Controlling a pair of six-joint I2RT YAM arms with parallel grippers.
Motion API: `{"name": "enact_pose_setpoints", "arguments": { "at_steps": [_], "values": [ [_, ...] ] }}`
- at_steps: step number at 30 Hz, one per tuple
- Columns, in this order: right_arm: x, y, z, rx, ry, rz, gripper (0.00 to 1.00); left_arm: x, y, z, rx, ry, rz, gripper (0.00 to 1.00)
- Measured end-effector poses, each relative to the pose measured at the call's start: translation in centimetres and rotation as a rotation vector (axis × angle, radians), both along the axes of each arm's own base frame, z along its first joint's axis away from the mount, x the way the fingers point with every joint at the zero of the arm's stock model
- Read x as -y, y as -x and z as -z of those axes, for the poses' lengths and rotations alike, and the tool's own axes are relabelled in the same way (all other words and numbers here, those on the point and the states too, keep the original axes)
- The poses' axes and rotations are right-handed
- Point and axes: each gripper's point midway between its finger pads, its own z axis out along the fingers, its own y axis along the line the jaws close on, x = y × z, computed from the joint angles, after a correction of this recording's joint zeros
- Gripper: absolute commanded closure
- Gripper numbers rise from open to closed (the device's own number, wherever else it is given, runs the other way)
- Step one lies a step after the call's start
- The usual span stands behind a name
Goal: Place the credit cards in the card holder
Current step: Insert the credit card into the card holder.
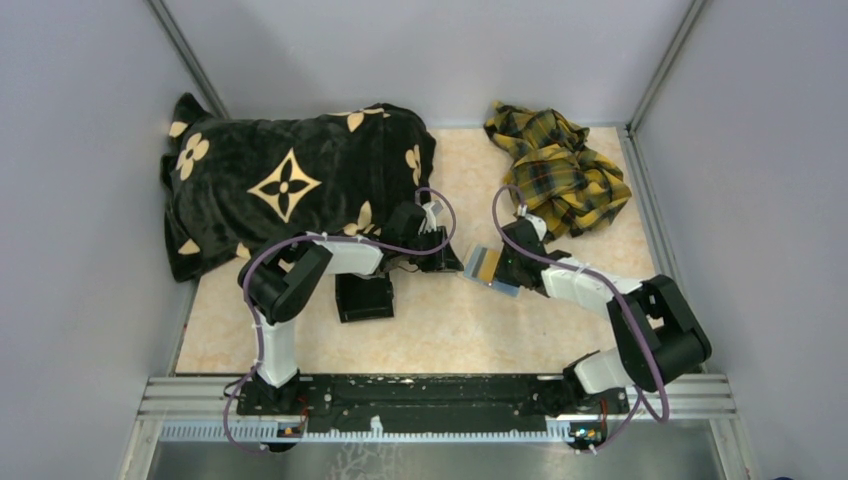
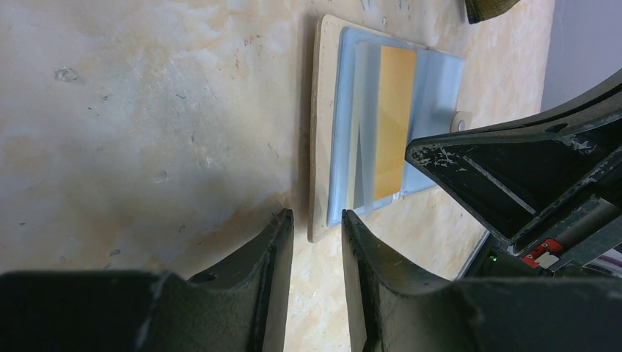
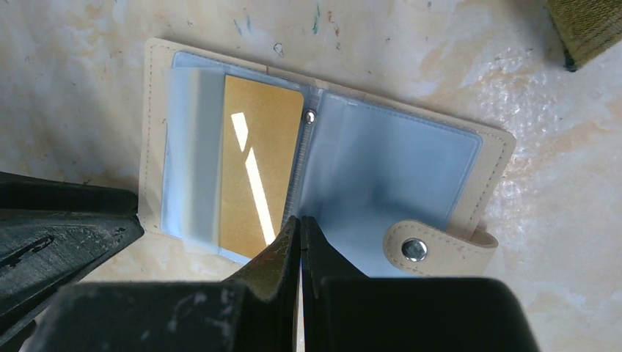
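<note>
The tan card holder (image 1: 481,264) lies open on the table between my two grippers. In the right wrist view its cover (image 3: 493,155) shows clear blue sleeves, a gold card (image 3: 257,169) inside the left sleeve, and the snap tab (image 3: 433,246) at the near right. My right gripper (image 3: 299,220) is shut, its tips at the holder's near edge by the spine; I cannot tell whether a sleeve is pinched. My left gripper (image 2: 317,220) is slightly open, with the corner of the holder's tan cover (image 2: 320,132) just ahead of the gap. The gold card (image 2: 394,117) shows there too.
A black rectangular tray (image 1: 364,297) lies under the left arm. A black cloth with gold flowers (image 1: 290,185) fills the back left. A yellow plaid cloth (image 1: 558,170) lies at the back right. Grey walls enclose the table.
</note>
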Motion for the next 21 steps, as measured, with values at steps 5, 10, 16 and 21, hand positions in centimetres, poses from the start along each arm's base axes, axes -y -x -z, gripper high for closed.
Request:
{"name": "enact_pose_setpoints", "arguments": {
  "at_steps": [5, 10, 16, 21],
  "values": [
    [-0.5, -0.4, -0.1, 0.004, -0.010, -0.011, 1.00, 0.1, 0.0, 0.0, -0.001, 0.001, 0.002, 0.63],
    [-1.1, -0.5, 0.0, 0.000, -0.010, -0.025, 1.00, 0.2, 0.0, 0.1, -0.003, 0.004, 0.006, 0.63],
    [-2.2, -0.9, -0.1, 0.002, -0.013, -0.048, 1.00, 0.2, 0.0, 0.0, -0.002, 0.005, 0.007, 0.64],
    [-2.9, -0.9, -0.1, 0.003, -0.014, -0.064, 1.00, 0.2, -0.1, 0.0, -0.002, 0.004, 0.006, 0.65]
  ]
}}
